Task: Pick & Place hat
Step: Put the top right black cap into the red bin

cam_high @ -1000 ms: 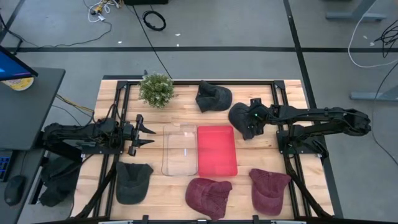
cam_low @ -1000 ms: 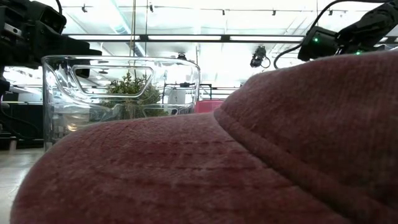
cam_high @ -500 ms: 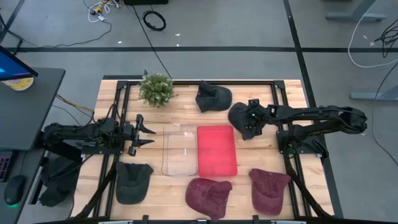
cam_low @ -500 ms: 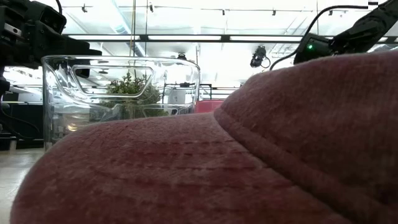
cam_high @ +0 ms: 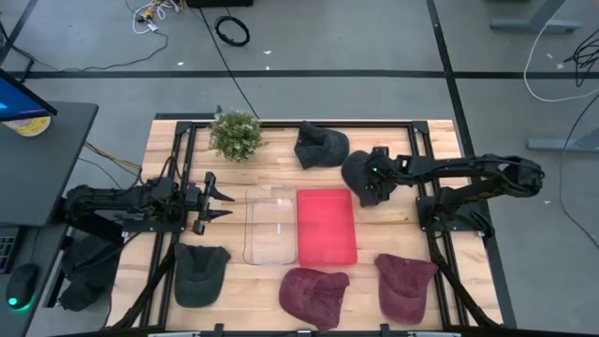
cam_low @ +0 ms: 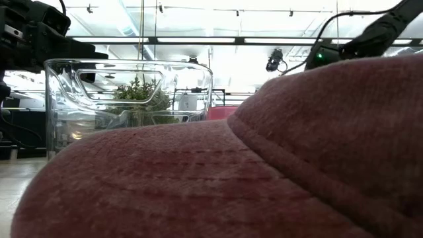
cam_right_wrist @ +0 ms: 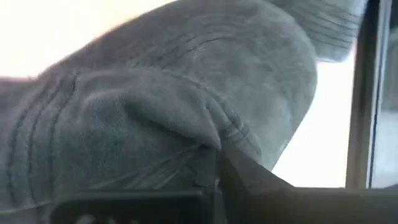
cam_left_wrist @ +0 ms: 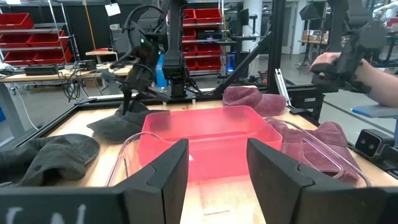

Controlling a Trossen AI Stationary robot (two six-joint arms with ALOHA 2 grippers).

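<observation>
A dark grey hat (cam_high: 357,178) lies right of the red tray (cam_high: 327,227); my right gripper (cam_high: 375,173) is shut on it. In the left wrist view that hat (cam_left_wrist: 118,126) spreads on the table below the right gripper (cam_left_wrist: 132,93). The right wrist view is filled with its grey cloth (cam_right_wrist: 155,106). My left gripper (cam_high: 211,199) hovers open left of the clear tray (cam_high: 270,225), touching nothing; its fingers (cam_left_wrist: 163,177) frame the trays. My right gripper pinches a raised fold of the dark grey hat's cloth (cam_right_wrist: 208,146) between its two fingers, coming from the table's right and slanting down. The hat's lower part (cam_left_wrist: 112,130) rests on the table while the pinched part is drawn up toward the fingers.
Another dark hat (cam_high: 321,145) lies near the far edge beside a small plant (cam_high: 235,134). A dark hat (cam_high: 201,273) and two maroon hats (cam_high: 314,295) (cam_high: 405,285) lie along the near edge; one maroon hat (cam_low: 264,172) fills the low view.
My right gripper has moved a little toward the table's left and far edge, closing, and the dark grey hat has shifted with it toward the red tray's far right corner.
</observation>
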